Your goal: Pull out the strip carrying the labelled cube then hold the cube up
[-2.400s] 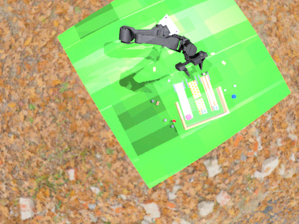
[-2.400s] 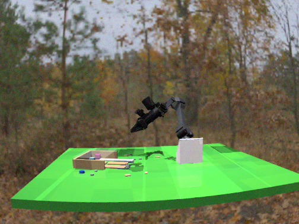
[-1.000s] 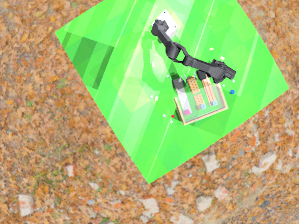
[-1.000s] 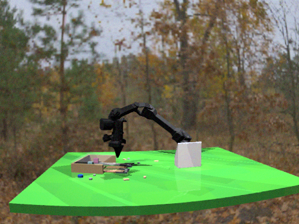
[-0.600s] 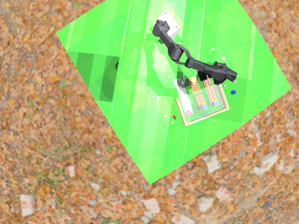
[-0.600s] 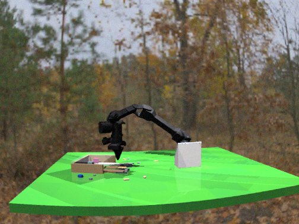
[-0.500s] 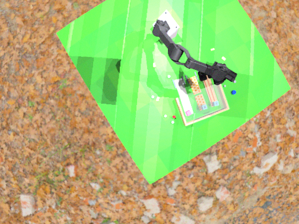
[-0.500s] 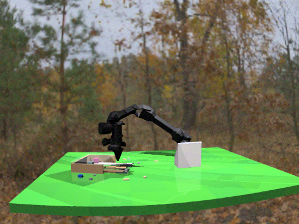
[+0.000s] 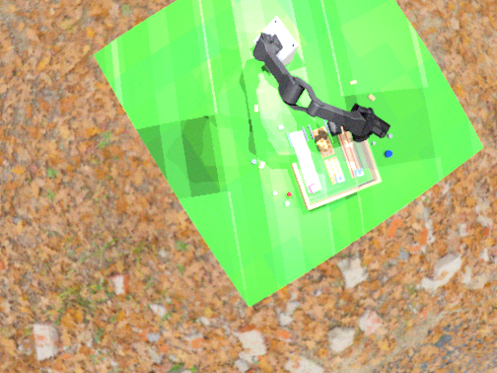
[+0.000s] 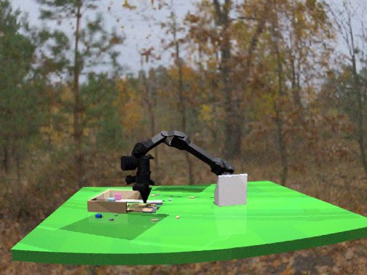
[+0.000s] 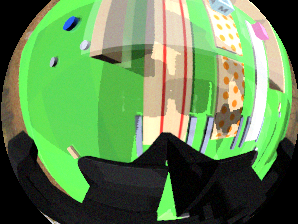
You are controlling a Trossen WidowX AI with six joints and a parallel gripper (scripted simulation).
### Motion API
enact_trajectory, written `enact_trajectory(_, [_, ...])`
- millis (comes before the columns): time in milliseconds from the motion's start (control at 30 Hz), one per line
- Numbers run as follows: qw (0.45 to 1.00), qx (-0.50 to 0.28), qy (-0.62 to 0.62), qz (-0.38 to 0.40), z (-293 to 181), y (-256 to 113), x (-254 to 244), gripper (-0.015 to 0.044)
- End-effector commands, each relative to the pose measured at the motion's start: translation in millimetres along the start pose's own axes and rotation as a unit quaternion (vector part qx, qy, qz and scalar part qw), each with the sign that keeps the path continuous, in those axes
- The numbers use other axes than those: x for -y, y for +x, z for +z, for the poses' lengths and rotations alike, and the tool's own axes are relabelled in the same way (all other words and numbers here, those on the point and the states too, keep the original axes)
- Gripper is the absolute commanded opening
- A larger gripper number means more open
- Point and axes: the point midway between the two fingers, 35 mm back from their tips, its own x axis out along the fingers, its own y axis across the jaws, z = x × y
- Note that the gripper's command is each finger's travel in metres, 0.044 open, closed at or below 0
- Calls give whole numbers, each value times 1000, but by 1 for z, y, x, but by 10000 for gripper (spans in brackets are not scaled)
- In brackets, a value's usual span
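Observation:
My gripper (image 9: 335, 129) (image 10: 145, 201) (image 11: 165, 136) is shut and empty, pointing down low over the near end of the red-striped tan strip (image 11: 175, 90). That strip looks whole, with a pale blue marked cube (image 9: 359, 172) at its far end. The orange-dotted strip is in two pieces with a gap: a near piece (image 9: 323, 145) (image 11: 223, 75) and a far piece (image 9: 332, 169) (image 11: 227, 35). The far piece carries another pale blue cube (image 9: 339, 179) (image 11: 220, 6), lettered. The white strip (image 9: 307, 165) (image 11: 260, 75) carries a pink cube (image 9: 312, 187) (image 10: 118, 196) (image 11: 260, 31).
The wooden tray (image 9: 340, 195) (image 10: 105, 207) (image 11: 107, 35) walls three sides and is open toward the arm base (image 9: 286, 41) (image 10: 231, 189). Slate-blue bars (image 11: 139, 132) flank the strips' near ends. A blue disc (image 9: 389, 154) (image 10: 98, 216) (image 11: 70, 23) and small pebble-like bits lie outside.

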Motion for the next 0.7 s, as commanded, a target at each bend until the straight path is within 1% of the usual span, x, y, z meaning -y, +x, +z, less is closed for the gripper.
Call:
enact_trajectory(0, [1000, -1, -3, -3, -1, 7, 1, 0])
enact_trajectory(500, [1000, -1, -3, -4, -4, 31, 4, 0])
enact_trajectory(667, [1000, -1, -3, -4, -5, 32, 4, 0])
